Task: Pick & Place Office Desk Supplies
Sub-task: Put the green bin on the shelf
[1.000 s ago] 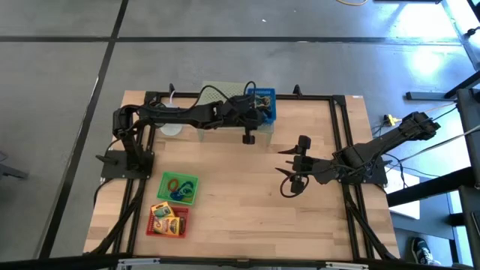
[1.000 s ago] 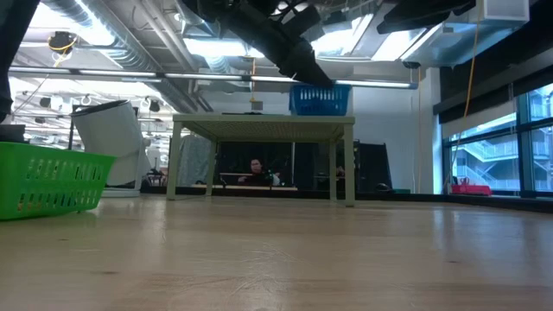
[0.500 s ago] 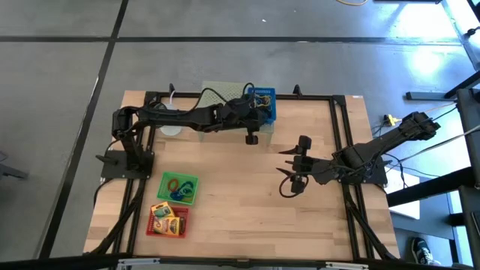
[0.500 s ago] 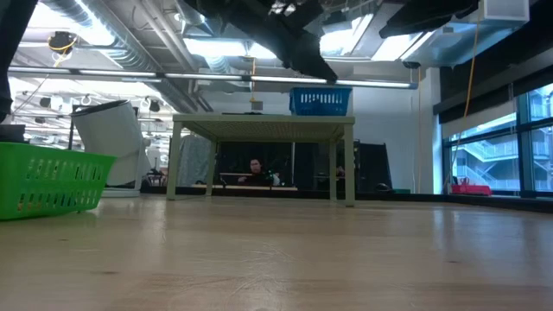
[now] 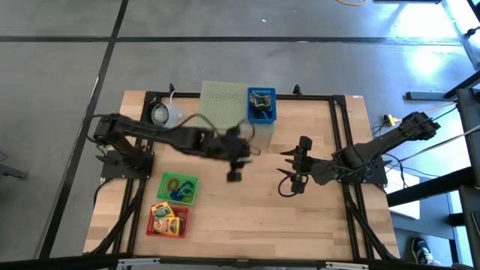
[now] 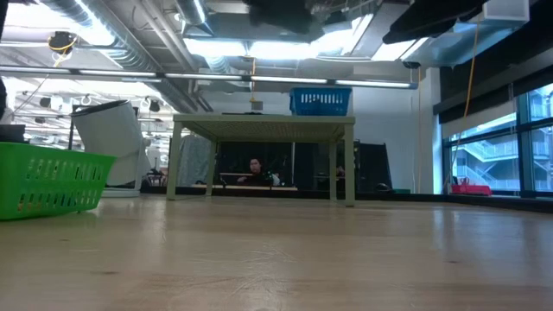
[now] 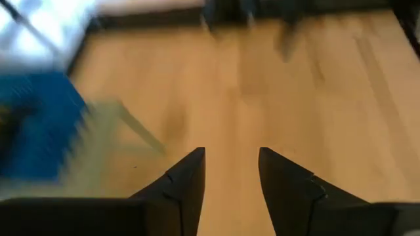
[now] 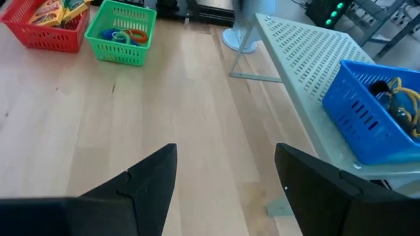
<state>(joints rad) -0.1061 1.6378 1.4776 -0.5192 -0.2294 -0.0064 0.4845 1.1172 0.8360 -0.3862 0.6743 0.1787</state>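
My left gripper (image 5: 246, 150) hovers over the middle of the table, near the front of the pale green mesh stand (image 5: 223, 101); its fingers (image 7: 187, 177) stand apart with only bare wood between them. My right gripper (image 5: 289, 174) waits open above the table's right half, holding nothing (image 8: 226, 151). A blue basket (image 5: 261, 103) with small items in it stands on the stand's right end. Colored loops lie in a green basket (image 5: 178, 187). Yellow printed boxes lie in a red basket (image 5: 168, 220).
A white round lamp-like object (image 5: 165, 114) stands at the far left beside the stand. The stand's legs (image 6: 349, 164) rest on the table at the far side. Bare wood (image 5: 247, 217) lies between the baskets and the right arm.
My left gripper has swung away from the blue basket on the stand, toward the table's near edge and a little to the left, out over the middle of the table; most of the move came in the last half second. The blue basket stays on the stand.
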